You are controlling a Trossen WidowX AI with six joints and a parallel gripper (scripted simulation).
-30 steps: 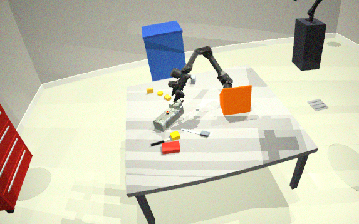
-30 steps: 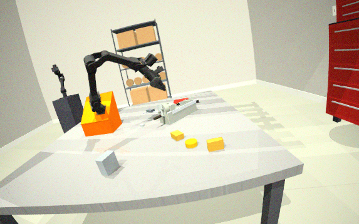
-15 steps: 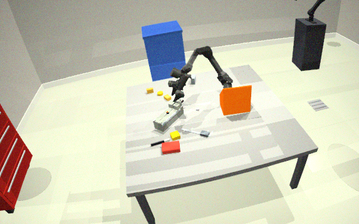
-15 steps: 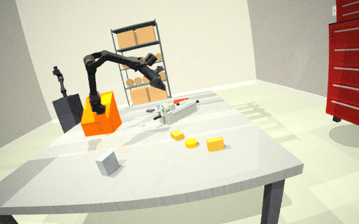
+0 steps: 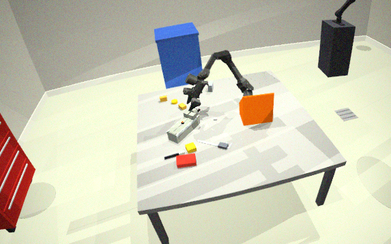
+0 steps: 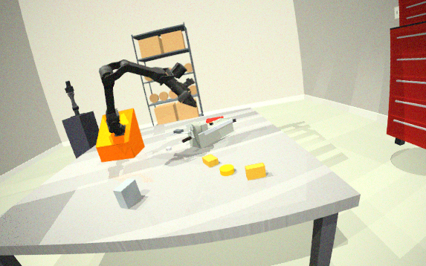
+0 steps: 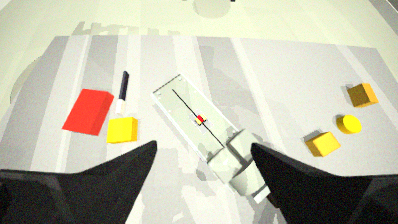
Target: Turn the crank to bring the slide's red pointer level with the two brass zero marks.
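The pale grey-green machine (image 5: 179, 135) (image 6: 215, 136) (image 7: 167, 95) stands on the table, with its gear housing (image 7: 225, 162) at one end. Its red pointer (image 5: 183, 122) (image 7: 200, 118) shows on the dark slot, right at small yellow brass marks; exact level cannot be told. The crank's black handle (image 6: 186, 140) sticks out beyond the housing; in the wrist view it is mostly hidden by the right finger. My gripper (image 5: 192, 108) (image 6: 195, 106) (image 7: 204, 145) is open and empty, above the housing end, with its fingers wide apart. It does not hold the handle.
A red block (image 5: 186, 160) (image 7: 89, 112), a yellow block (image 5: 190, 147) (image 7: 122, 130) and a black-handled tool (image 5: 171, 156) (image 7: 124, 87) lie beyond the machine. Yellow pieces (image 6: 210, 160) (image 6: 227, 170) (image 6: 255, 171) lie to one side. An orange box (image 5: 257, 109) (image 6: 119, 152) stands by the arm's base.
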